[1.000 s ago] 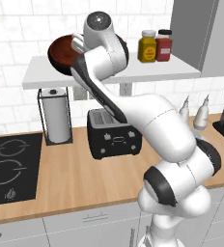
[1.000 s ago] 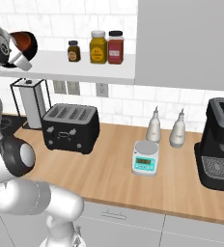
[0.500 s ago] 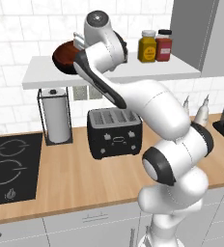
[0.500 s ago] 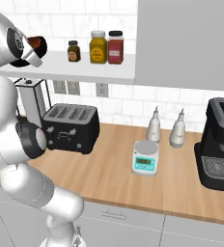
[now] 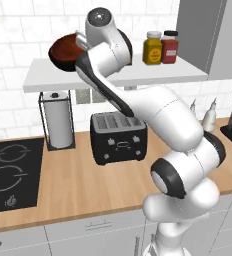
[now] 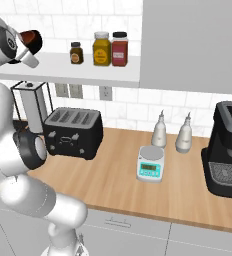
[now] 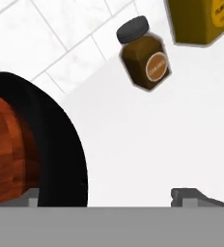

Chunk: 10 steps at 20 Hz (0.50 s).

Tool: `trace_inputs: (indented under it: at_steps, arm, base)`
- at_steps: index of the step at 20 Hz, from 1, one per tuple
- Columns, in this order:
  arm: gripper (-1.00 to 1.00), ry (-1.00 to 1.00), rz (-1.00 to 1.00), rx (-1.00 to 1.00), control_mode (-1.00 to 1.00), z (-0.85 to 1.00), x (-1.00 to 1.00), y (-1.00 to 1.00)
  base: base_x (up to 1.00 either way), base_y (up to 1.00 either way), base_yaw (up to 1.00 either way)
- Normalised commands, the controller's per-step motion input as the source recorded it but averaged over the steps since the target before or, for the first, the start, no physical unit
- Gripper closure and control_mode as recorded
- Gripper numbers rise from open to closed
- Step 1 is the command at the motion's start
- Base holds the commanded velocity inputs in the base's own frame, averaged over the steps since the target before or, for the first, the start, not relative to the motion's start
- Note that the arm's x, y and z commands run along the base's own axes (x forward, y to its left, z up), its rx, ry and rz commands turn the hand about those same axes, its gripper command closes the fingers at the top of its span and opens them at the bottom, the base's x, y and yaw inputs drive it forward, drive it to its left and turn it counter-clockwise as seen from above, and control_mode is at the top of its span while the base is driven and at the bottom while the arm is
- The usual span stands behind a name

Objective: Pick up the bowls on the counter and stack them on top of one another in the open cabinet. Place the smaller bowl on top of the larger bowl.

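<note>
Both bowls nested on the open cabinet [image 5: 138, 77], smaller bowl [image 5: 64, 47] newly released, gripper [image 7: 106, 195] fingers now spread wide.

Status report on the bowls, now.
End effector open at the shelf. Brown bowl sits in black bowl. Small brown jar close by, not blocking.

- A kitchen: black toaster [image 5: 119, 137] on a wooden counter [image 5: 78, 185].
- Stove top [image 5: 12, 172] at nine o'clock, coffee machine [image 6: 231, 150] at three.
- Tiled wall, jars [image 6: 110, 48] on a shelf.
</note>
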Motion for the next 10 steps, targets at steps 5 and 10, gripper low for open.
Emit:
trace_inputs:
  at_steps: [5, 10]
  arm:
    - [-1.0, -0.04, -0.01, -0.03, -1.0, -0.18, -0.32, -0.28]
    - [-1.0, 0.17, -0.02, -0.11, -1.0, -0.46, 0.37, -0.09]
  base:
    - [0.0, 0.0, 0.0]
    - [0.0, 0.0, 0.0]
